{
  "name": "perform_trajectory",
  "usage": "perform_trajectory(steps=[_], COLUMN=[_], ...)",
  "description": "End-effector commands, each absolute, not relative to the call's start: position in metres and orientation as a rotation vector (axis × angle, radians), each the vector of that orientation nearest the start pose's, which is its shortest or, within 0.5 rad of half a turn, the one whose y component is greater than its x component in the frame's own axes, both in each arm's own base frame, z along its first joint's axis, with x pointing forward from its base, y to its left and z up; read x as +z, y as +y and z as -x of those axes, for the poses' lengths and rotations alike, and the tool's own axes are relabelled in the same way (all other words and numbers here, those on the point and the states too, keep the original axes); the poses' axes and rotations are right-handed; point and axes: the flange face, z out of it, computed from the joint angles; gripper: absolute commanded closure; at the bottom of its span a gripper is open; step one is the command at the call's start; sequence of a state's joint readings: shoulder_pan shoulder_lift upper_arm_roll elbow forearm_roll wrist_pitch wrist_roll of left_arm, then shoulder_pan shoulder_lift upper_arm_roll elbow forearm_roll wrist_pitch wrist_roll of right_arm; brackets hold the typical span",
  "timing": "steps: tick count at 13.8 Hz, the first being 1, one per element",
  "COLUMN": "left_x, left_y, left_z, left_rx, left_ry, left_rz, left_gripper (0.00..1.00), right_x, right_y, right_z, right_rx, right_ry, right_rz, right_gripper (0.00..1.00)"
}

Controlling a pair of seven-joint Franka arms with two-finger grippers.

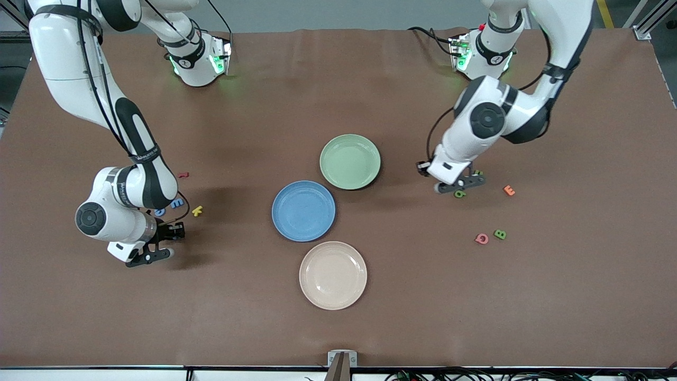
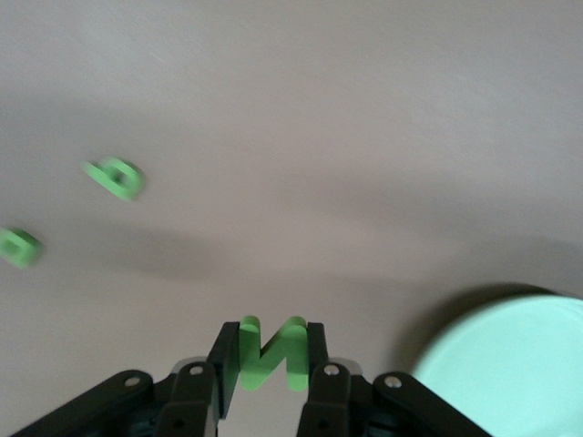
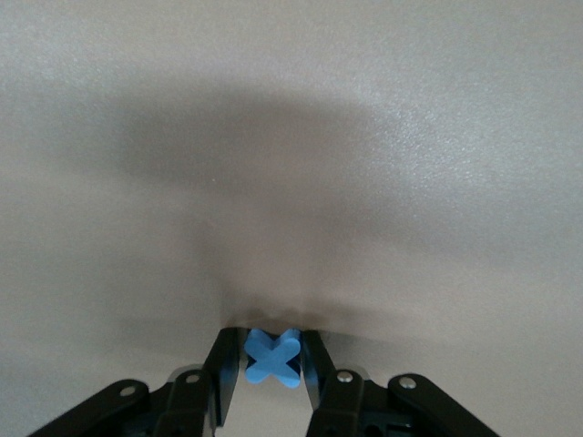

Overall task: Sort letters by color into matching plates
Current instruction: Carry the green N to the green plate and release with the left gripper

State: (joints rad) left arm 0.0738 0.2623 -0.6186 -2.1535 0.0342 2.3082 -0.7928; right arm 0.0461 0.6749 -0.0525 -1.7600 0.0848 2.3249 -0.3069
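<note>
All three plates lay bare: the round pale green plate (image 1: 350, 161) and, at its seven o'clock, the round blue plate (image 1: 303, 210), and at the blue plate's five o'clock, the round beige plate. The left claw (image 2: 273, 357) gripped a small flat green foam letter N (image 2: 271, 353) above the tabletop (image 1: 338, 328), at the green plate's three o'clock. The right claw (image 3: 273, 357) pinched a small blue foam X (image 3: 273, 356) low at the blue plate's nine o'clock, perhaps touching the tabletop. No letter was sorted; a green B (image 1: 500, 234) and others remained loose.
</note>
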Motion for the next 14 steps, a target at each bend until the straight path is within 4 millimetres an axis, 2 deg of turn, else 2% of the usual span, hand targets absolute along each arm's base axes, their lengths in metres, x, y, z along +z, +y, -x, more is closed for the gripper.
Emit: perform_trajectory(steps=[1,3,6,7,11,12,13,14], left_x=[0.287,0.279,0.264,0.257,0.241,0.238,0.233,0.228], left_y=[-0.347,-0.390,-0.424,-0.435,-0.451,-0.452,-0.452,-0.455], left_z=[-0.462,-0.441,-0.417,-0.407,-0.391,-0.391,-0.393,-0.396], left_rx=[0.266,0.271,0.292,0.309,0.345,0.355,0.374,0.391], left_ry=[-0.471,-0.549,-0.661,-0.680,-0.701,-0.703,-0.713,-0.719], left_rz=[3.176,3.178,3.176,3.171,3.167,3.164,3.159,3.161], left_gripper=[1.00,1.00,1.00,1.00,0.94,0.93,0.87,0.86], right_x=[0.172,0.174,0.181,0.192,0.240,0.250,0.260,0.276], right_y=[0.003,0.003,0.007,0.008,0.032,0.043,0.060,0.082], right_z=[-0.649,-0.650,-0.651,-0.653,-0.660,-0.661,-0.658,-0.652], right_rx=[0.173,0.170,0.180,0.168,0.259,0.305,0.341,0.367], right_ry=[-0.410,-0.410,-0.404,-0.400,-0.403,-0.357,-0.331,-0.287], right_rz=[3.061,3.061,3.059,3.060,3.040,3.043,3.046,3.054], right_gripper=[0.76,0.82,0.84,0.84,0.85,0.85,0.85,0.86])
